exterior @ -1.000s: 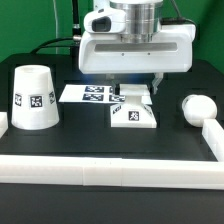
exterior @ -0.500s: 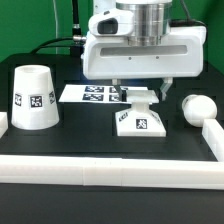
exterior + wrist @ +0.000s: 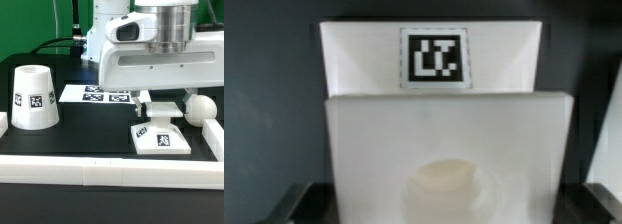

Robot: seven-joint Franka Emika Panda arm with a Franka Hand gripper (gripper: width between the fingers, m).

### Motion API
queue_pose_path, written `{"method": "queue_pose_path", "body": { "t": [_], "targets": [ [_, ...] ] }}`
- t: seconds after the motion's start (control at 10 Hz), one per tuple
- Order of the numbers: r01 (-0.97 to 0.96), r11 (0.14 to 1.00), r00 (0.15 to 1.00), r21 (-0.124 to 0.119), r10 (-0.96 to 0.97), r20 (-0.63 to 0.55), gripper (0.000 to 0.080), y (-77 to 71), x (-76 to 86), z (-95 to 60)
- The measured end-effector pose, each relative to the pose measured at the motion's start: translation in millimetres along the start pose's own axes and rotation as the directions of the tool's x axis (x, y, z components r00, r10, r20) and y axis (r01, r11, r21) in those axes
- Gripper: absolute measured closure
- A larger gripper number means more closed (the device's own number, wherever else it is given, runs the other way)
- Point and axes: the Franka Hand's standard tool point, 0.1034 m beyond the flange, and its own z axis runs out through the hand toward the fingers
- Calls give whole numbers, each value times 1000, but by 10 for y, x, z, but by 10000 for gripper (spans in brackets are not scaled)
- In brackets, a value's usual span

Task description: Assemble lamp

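Though plastic-smooth, flat square base (image 3: pixel 160 140)

We face table (image 3: pixel 90 150) from near side, slightly raised; wrist view close over base (image 3: pixel 446 130), seen in both.

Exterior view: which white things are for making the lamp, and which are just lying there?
For the lamp: shade, base, bulb.
Just lying about: marker board, white rail.
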Motion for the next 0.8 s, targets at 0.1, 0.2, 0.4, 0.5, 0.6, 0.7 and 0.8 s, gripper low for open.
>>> {"method": "queue_pose_path", "body": {
  "t": [0.1, 0.2, 0.4, 0.5, 0.6, 0.7, 0.8],
  "targets": [
    [5, 1000, 1000, 2, -5, -5, 264, -35, 97, 5],
    [7, 1000, 1000, 4, -7, -19, 264, -49, 215, 7],
    [6, 1000, 999, 7, -6, -35, 264, -97, 380, 9],
    [-5, 1000, 999, 9, 5, -37, 264, -142, 434, 11],
    [-11, 1000, 999, 11, 12, -45, 264, -180, 504, 11],
    [-11, 1000, 999, 12, 11, -52, 264, -190, 577, 7],
    [-14, 1000, 999, 14, 15, -46, 264, -194, 586, 13]
  ]
}}
